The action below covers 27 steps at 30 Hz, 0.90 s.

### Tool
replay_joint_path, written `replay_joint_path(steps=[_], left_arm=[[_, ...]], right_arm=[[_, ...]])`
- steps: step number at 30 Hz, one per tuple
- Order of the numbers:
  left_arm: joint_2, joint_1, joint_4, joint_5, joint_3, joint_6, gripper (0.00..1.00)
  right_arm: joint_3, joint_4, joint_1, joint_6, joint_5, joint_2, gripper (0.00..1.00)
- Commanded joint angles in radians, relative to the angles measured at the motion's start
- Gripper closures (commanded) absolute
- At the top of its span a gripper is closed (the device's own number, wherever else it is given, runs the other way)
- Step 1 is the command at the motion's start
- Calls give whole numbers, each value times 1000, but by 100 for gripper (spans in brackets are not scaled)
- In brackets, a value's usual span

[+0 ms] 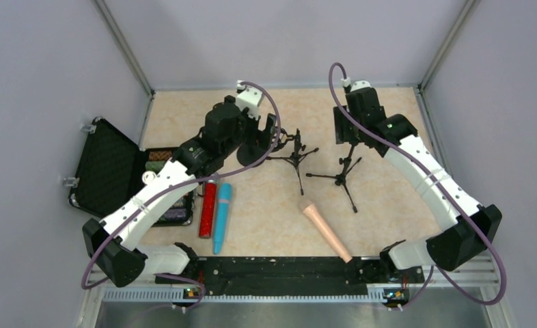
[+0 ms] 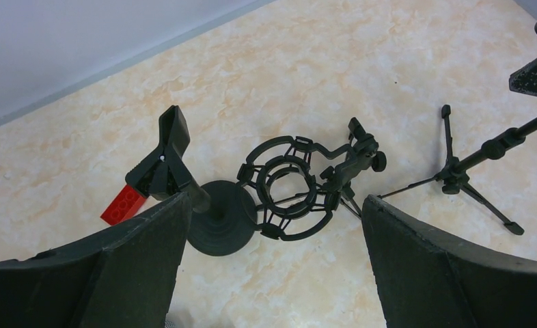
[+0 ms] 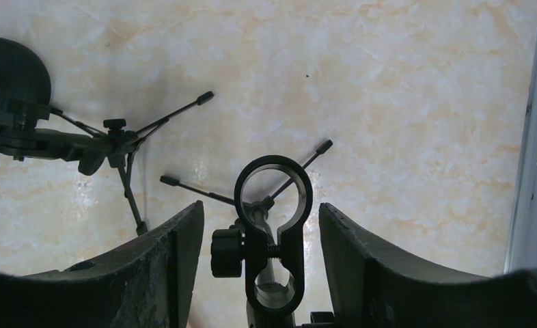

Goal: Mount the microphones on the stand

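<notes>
Three microphones lie on the table: glittery red point(image 1: 208, 208), cyan-blue point(image 1: 221, 217) beside it, and peach-pink point(image 1: 327, 232) near the front middle. My left gripper point(image 1: 269, 137) point(image 2: 274, 201) is open and empty above a round-base clip stand point(image 2: 218, 217) and a black shock-mount ring point(image 2: 290, 188) on a small tripod. My right gripper point(image 1: 346, 130) point(image 3: 260, 206) is open, its fingers either side of the ring clamp point(image 3: 272, 198) on top of a tripod stand point(image 1: 344, 174), with a gap on each side.
An open black case point(image 1: 108, 171) with small items stands at the left. A small red block point(image 2: 124, 203) lies by the clip stand. Grey walls enclose the table on three sides; a metal wall edge point(image 3: 529, 137) is close on the right.
</notes>
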Motion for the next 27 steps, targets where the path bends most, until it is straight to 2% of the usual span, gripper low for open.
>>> replay_joint_path(steps=[1, 7, 12, 21, 27], left_arm=[[-2, -17, 57, -22, -9, 33, 1], [6, -31, 59, -35, -15, 38, 1], [6, -47, 63, -56, -23, 72, 1], [3, -58, 68, -61, -28, 74, 1], [0, -60, 70, -58, -30, 71, 1]], right_arm=[[11, 19, 13, -25, 51, -2, 39], [-14, 49, 13, -31, 62, 6, 48], [-45, 78, 11, -30, 68, -3, 60], [-61, 95, -36, -12, 73, -20, 60], [-87, 143, -54, 0, 76, -86, 60]])
